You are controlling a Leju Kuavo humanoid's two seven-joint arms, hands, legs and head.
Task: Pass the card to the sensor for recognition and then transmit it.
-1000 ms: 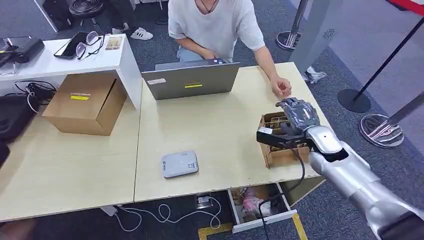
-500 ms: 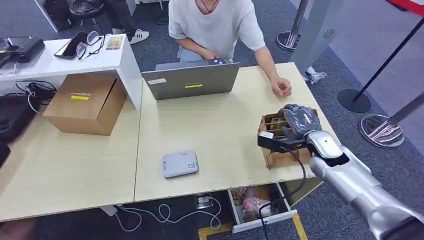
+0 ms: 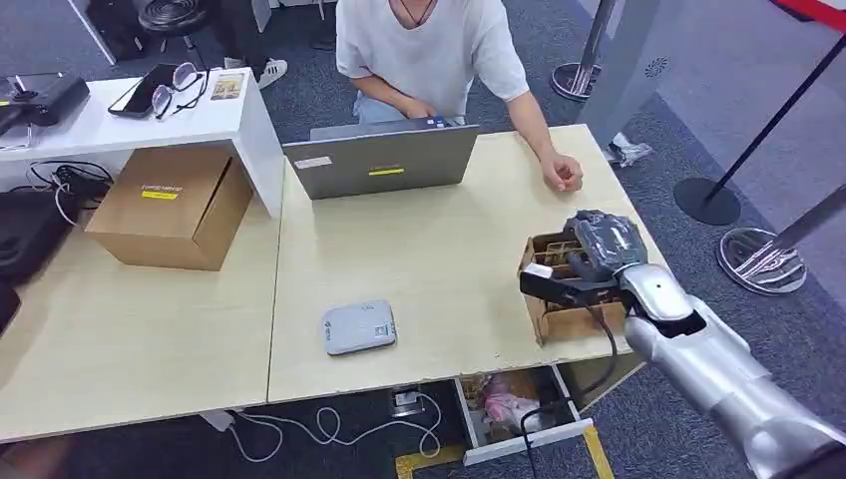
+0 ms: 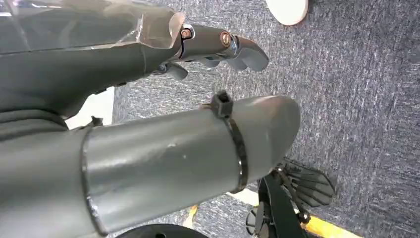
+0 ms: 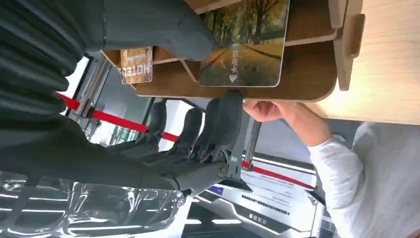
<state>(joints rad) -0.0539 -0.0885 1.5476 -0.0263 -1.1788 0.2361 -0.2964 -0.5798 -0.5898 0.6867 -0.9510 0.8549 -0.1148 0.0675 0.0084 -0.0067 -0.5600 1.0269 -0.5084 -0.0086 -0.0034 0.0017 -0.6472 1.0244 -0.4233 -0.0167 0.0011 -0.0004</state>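
A card (image 5: 245, 42) printed with autumn trees stands upright in a wooden card holder (image 3: 561, 299) near the table's right edge. My right hand (image 3: 599, 242) reaches down into that holder from above. In the right wrist view the thumb (image 5: 163, 27) lies against one edge of the card, while the dark fingers (image 5: 225, 116) hang on the far side of the holder's wall (image 5: 307, 74), so the card sits between them without a clear pinch. The grey flat sensor (image 3: 357, 327) lies on the table towards the front middle. My left hand (image 4: 148, 59) hangs over carpet, holding nothing.
A person in a white shirt (image 3: 429, 45) sits behind a grey laptop (image 3: 384, 160), one hand (image 3: 565, 175) resting on the table just beyond the holder. A second brown card (image 5: 136, 64) stands in the holder. A cardboard box (image 3: 170, 205) sits at the left. An open drawer (image 3: 514, 409) juts out below the table's front edge.
My right hand has sunk lower and come slightly towards me, settling deeper into the card holder. The sensor, laptop and person's hand have stayed put.
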